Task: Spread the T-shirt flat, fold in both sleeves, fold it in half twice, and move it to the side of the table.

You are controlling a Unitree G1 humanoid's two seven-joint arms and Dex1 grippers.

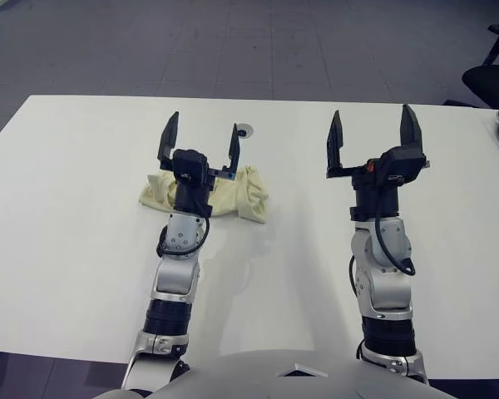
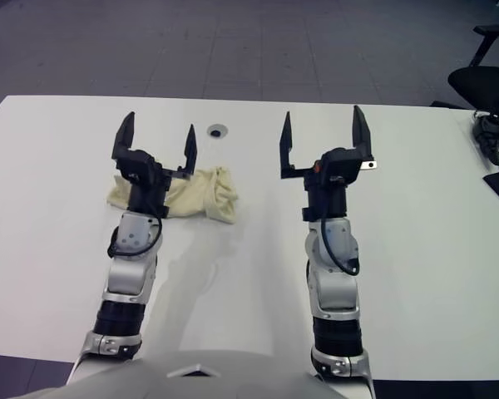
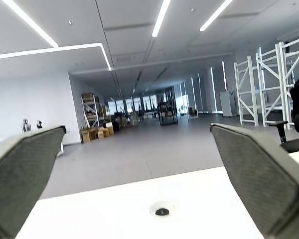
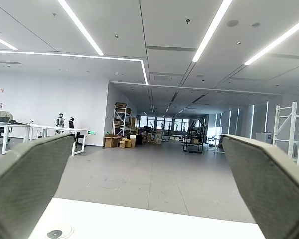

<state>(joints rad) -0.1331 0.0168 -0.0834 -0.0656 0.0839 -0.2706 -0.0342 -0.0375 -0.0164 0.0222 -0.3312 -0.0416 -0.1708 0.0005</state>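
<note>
One smooth white table [image 1: 66, 249] is carrying a single pale-yellow T-shirt [image 1: 245, 195], which is lying crumpled in a soft, wrinkled heap left of centre, its middle hiding behind the left arm. Two black grippers are hovering above, left gripper [image 1: 204, 125] and right gripper [image 1: 373, 112], both with fingers spread wide and holding nothing. One small round grommet [image 1: 244, 130] is sitting just beyond the shirt.

Table [image 1: 66, 249]: white, broad
T-shirt [image 1: 248, 194]: cream, bunched, left of centre
Cable grommet [image 2: 218, 130]: round, just beyond the shirt

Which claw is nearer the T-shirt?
The left claw: open, right over the crumpled cream T-shirt. The right claw, also open, is over bare table, apart from it.
</note>
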